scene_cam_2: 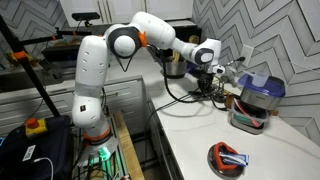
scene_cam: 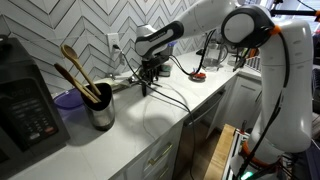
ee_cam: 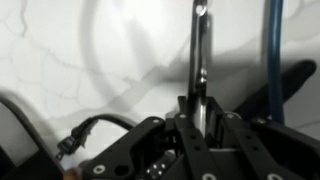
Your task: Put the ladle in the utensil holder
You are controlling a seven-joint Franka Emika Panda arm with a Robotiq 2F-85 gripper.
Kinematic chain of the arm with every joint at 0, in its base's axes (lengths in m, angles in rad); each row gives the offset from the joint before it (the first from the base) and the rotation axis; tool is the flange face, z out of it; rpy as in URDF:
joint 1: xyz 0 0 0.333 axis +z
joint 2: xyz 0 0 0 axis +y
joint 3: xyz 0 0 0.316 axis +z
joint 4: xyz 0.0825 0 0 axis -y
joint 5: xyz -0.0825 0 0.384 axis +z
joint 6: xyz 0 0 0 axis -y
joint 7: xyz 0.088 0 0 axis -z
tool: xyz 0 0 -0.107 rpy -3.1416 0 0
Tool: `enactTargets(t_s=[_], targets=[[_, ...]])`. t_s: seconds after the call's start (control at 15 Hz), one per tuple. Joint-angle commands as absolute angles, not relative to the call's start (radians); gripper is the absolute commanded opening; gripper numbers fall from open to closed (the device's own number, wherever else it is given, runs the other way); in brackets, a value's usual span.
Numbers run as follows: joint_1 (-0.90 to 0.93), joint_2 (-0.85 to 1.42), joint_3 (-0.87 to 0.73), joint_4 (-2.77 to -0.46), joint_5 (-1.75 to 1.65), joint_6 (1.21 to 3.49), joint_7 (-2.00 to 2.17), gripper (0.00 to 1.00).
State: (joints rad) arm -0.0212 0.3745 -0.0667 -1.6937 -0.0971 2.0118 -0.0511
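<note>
The utensil holder [scene_cam: 101, 110] is a shiny steel canister on the white counter, with light-brown wooden spoons [scene_cam: 76, 70] sticking out of it. My gripper [scene_cam: 148, 74] hovers over the counter beyond the holder, near the tiled wall; it also shows in an exterior view [scene_cam_2: 205, 80]. In the wrist view the gripper [ee_cam: 200, 112] is shut on the ladle [ee_cam: 200, 55], whose slim dark, shiny shaft runs straight out from between the fingers. The ladle's bowl does not show clearly in any view.
A purple bowl [scene_cam: 68, 99] sits behind the holder and a black appliance [scene_cam: 25, 105] stands beside it. Dark cables [scene_cam: 170, 95] trail across the counter. A blue-lidded container [scene_cam_2: 256, 100] and a red dish [scene_cam_2: 228, 157] sit on the counter.
</note>
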Motion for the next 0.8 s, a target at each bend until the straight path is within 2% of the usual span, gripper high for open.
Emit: enactTargets(t_s=[0.0,0.13,0.2,0.27,0.33,0.53,0.73], targets=[[-0.025,0.198,-0.069,-1.940,-0.131,1.965,-0.036,0.06],[-0.032,0.148,-0.067,-2.016,-0.118,1.970,-0.032,0.06],[-0.035,0.122,-0.067,-2.042,-0.109,1.966,-0.020,0.48],[-0.037,0.104,-0.070,-2.063,-0.111,1.968,-0.009,0.48],[-0.043,0.087,-0.069,-2.082,-0.090,2.004,-0.010,0.54],[-0.051,0.053,-0.065,-2.114,-0.063,2.148,-0.061,0.76],[-0.066,0.075,-0.073,-2.088,-0.058,2.194,-0.159,0.99]])
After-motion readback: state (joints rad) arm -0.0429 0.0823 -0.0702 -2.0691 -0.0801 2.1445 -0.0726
